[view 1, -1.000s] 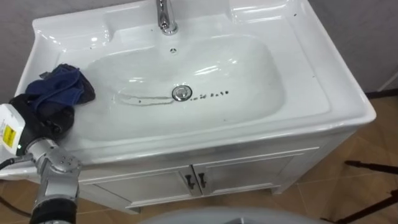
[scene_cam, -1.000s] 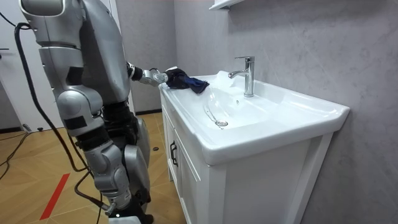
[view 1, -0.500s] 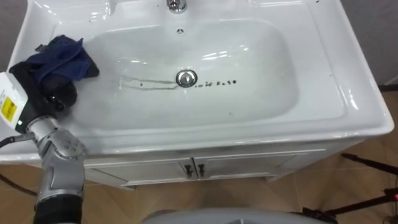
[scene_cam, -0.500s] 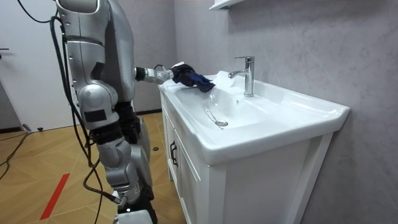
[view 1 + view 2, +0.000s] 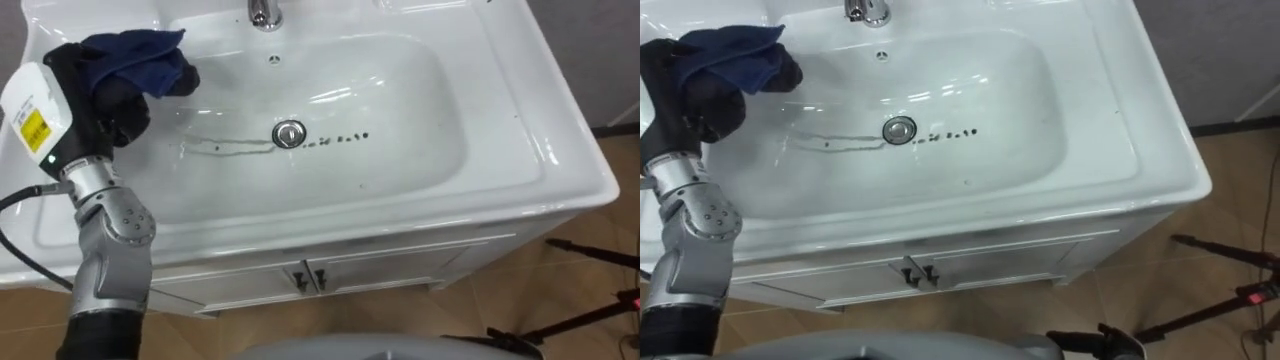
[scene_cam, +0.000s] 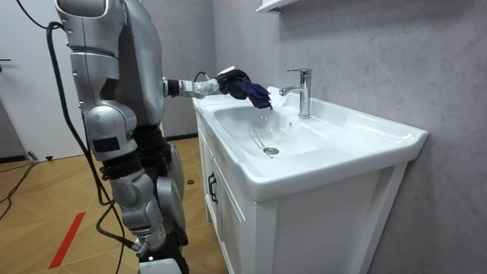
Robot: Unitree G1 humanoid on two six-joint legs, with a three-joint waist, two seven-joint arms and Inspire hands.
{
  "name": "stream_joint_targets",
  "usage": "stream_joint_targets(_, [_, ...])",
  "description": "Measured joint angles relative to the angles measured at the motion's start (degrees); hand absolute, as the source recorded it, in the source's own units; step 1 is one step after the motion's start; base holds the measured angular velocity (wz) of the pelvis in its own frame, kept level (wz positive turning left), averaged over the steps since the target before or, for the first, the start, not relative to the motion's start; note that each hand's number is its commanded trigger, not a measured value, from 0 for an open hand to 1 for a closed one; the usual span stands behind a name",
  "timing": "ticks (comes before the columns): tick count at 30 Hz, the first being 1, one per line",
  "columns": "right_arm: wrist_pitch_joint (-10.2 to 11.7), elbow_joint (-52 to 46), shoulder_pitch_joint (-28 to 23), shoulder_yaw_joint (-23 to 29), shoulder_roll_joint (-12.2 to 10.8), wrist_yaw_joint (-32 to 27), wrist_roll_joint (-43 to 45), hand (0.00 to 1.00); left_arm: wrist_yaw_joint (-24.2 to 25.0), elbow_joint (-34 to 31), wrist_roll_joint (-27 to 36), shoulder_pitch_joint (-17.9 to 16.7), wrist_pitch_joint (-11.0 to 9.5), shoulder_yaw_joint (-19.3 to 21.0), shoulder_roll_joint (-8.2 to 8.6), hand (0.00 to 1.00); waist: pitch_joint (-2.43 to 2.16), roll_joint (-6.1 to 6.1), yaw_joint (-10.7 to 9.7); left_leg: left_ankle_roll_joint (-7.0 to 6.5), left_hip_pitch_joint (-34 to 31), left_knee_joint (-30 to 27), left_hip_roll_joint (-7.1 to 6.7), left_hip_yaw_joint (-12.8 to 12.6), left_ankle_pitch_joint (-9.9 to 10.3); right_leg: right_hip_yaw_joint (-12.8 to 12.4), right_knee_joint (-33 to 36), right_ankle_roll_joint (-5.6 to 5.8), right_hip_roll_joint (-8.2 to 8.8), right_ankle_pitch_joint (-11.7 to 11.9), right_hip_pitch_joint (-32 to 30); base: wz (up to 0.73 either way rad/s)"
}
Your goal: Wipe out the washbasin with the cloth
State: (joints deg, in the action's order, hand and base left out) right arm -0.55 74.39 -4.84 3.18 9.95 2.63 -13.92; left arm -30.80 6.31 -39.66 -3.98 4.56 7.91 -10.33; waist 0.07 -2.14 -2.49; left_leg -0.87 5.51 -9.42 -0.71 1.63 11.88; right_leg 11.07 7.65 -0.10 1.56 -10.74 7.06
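The white basin (image 5: 560, 150) lies below me, with a chrome drain (image 5: 289, 133) at its middle and a tap (image 5: 263, 14) at the back. Small dark specks (image 5: 340, 140) run to the right of the drain, and a grey smear (image 5: 225, 148) runs to its left. My left hand (image 5: 105, 100) is shut on a dark blue cloth (image 5: 135, 55) and holds it above the bowl's back left corner. In the room view the cloth (image 6: 247, 90) hangs from the hand (image 6: 227, 78), lifted off the rim and to the left of the tap (image 6: 303, 91).
Below the basin is a white cabinet with two doors and dark handles (image 5: 310, 278). Dark tripod legs (image 5: 590, 255) lie on the wooden floor at the right. A shelf (image 6: 274, 4) is on the grey wall above the tap. I stand at the basin's front.
My left hand has lifted the cloth off the basin's left rim and carried it toward the tap, over the bowl. The eye view has shifted as well.
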Motion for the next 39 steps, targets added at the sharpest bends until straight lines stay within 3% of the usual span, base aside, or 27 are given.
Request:
stream_joint_targets(11, [-0.3,1.4,0.1,0.4,0.2,0.7,-0.1,0.0,1.8,0.2,-5.0,-0.7,0.6,-0.1,0.14,1.0,-0.3,-0.29,-0.1,-0.01,0.2,0.0,0.05,-0.3,0.0,-0.2,0.4,0.02,-0.06,0.1,-0.1,-0.01])
stream_joint_targets(18, [-0.8,1.7,0.3,0.3,0.2,0.7,-1.7,0.0,8.2,2.9,-8.3,-2.2,4.5,-2.6,0.14,1.0,-0.22,-0.46,-0.4,-0.01,0.2,-0.1,0.12,-1.0,0.0,-0.9,0.3,0.0,-0.09,0.1,-0.1,-0.02])
stream_joint_targets(25, [-1.6,1.4,0.5,0.2,0.2,0.4,-3.6,0.0,12.5,12.8,-8.9,-2.2,6.7,-5.9,0.15,1.0,-0.07,-0.57,-1.8,0.0,0.2,0.0,0.19,-1.8,0.0,-1.5,0.3,0.01,-0.11,0.1,-0.2,-0.05])
stream_joint_targets(33, [-2.1,1.0,0.6,0.3,-0.1,-0.1,-4.6,0.0,15.2,13.2,-13.0,-2.0,7.3,-6.1,0.12,1.0,-0.07,-0.63,-2.4,-0.01,0.0,0.0,0.21,-2.1,0.0,-1.5,0.5,0.02,-0.11,0.1,-0.7,-0.01])
stream_joint_targets(39, [-2.7,1.2,1.0,0.3,0.3,-0.7,-4.4,0.0,17.8,13.1,-14.0,-1.1,8.9,-6.1,0.12,1.0,-0.03,-1.27,-2.2,-0.01,0.0,0.0,0.29,-2.4,0.0,-1.7,1.0,0.03,-0.15,0.1,-1.1,-0.02])
